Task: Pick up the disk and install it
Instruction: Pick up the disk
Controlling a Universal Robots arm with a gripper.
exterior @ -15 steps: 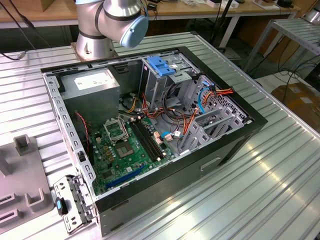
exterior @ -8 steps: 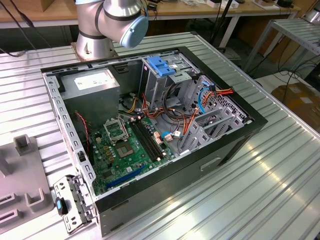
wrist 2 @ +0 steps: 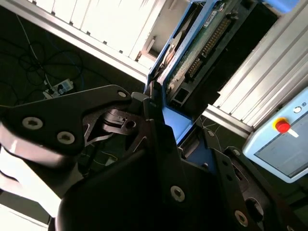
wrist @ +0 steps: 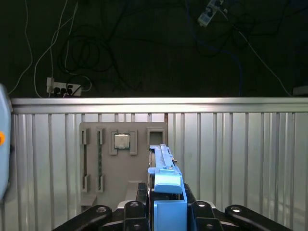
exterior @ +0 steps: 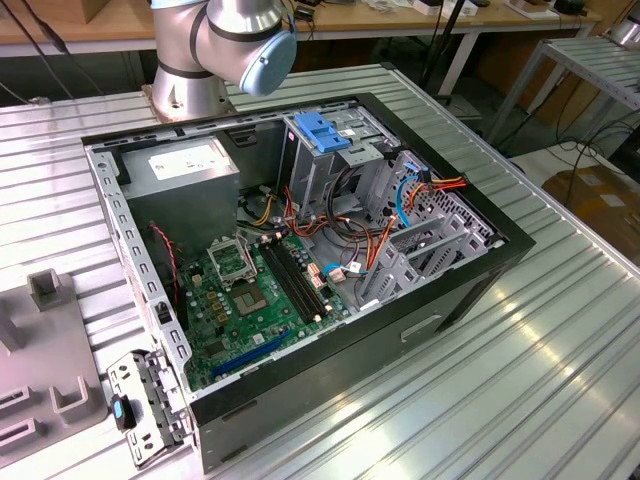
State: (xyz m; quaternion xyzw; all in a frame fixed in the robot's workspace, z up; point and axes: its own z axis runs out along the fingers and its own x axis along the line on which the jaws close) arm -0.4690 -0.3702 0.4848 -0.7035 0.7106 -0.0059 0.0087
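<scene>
The disk (wrist: 162, 159) is held edge-on between my black fingers (wrist: 141, 193), its bright blue end tab (wrist: 168, 190) nearest the camera. My gripper (wrist: 166, 202) is shut on it. In the second wrist view the disk's green circuit board (wrist 2: 204, 38) and blue rail (wrist 2: 179, 44) stick out past the gripper (wrist 2: 168, 120), lifted off the ribbed metal table (wrist: 240, 159). The open computer case (exterior: 300, 250) lies in the exterior view with its grey drive cage (exterior: 335, 170) and light-blue latch plate (exterior: 322, 130) at the far side.
A grey fixture plate (wrist: 122, 163) with a processor chip (wrist: 121, 141) and a memory stick (wrist: 100, 159) lies on the table under the disk. The arm's base (exterior: 215, 50) stands behind the case. A pendant with a red button (wrist 2: 283, 126) hangs nearby. Loose cables (exterior: 350, 240) cross the case.
</scene>
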